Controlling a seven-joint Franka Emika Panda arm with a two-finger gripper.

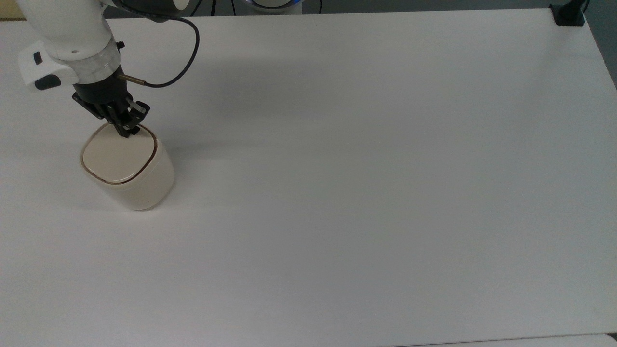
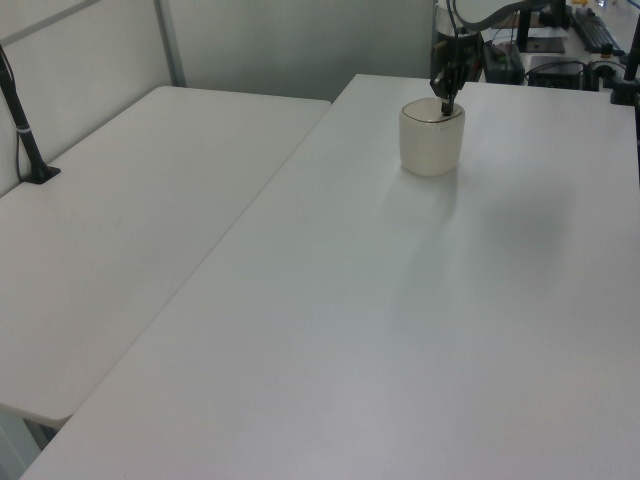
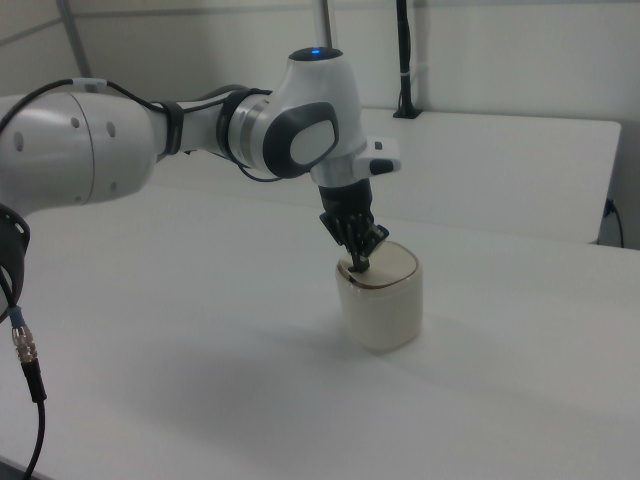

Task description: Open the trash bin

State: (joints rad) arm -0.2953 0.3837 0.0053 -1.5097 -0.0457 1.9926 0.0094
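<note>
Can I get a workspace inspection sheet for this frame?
Surface: white table, bare apart from the bin.
Job's things: cream trash bin upright near the top view's left edge, lid flat.
Clutter: nothing seen.
Grippers: claw fingers together, tip on the lid's edge nearest the arm.
Cables: black cable looping from the wrist.
Surroundings: second white table, black clamp at the far corner.

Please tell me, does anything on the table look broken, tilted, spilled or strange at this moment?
Nothing stands out. The small cream plastic trash bin stands upright on the white table, its flat lid shut. The black gripper presses its tip on the lid's edge.
</note>
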